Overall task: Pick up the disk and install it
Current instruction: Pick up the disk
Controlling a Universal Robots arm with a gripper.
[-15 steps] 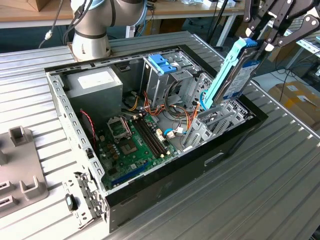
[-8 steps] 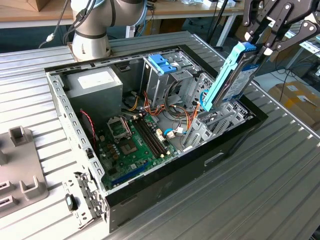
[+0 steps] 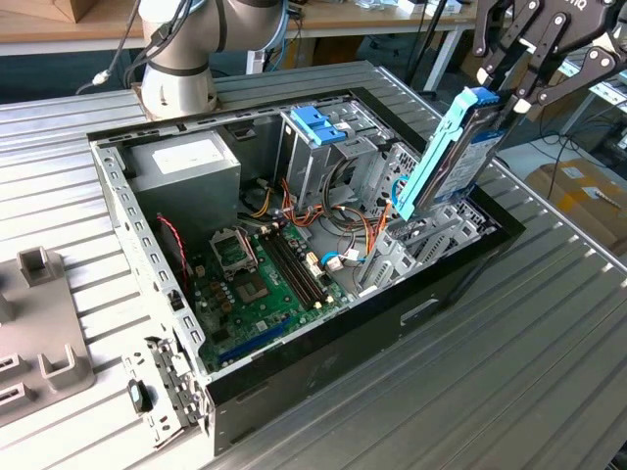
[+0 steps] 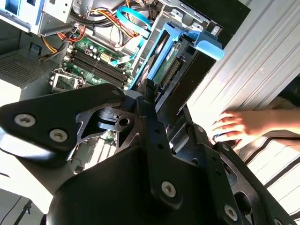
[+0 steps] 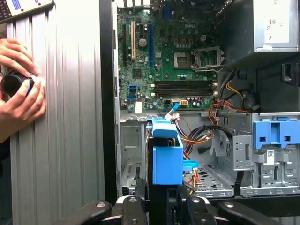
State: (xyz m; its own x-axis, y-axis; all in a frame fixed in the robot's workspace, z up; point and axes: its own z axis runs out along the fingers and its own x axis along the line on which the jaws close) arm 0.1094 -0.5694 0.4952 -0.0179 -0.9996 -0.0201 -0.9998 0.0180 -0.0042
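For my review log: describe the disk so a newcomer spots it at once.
In the open computer case, look to the exterior view's right end. The disk stands tilted there, gripped by the hand: a grey slab in a light-blue rail, unlike the all-blue bracket atop the cage.

No readable print (power-supply label too small)

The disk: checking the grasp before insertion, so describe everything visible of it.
The disk is a flat grey-metal drive with a pale label, framed by a light-blue plastic carrier with an end tab. The gripper clamps its upper end; it hangs steeply tilted, lower end inside the open computer case.
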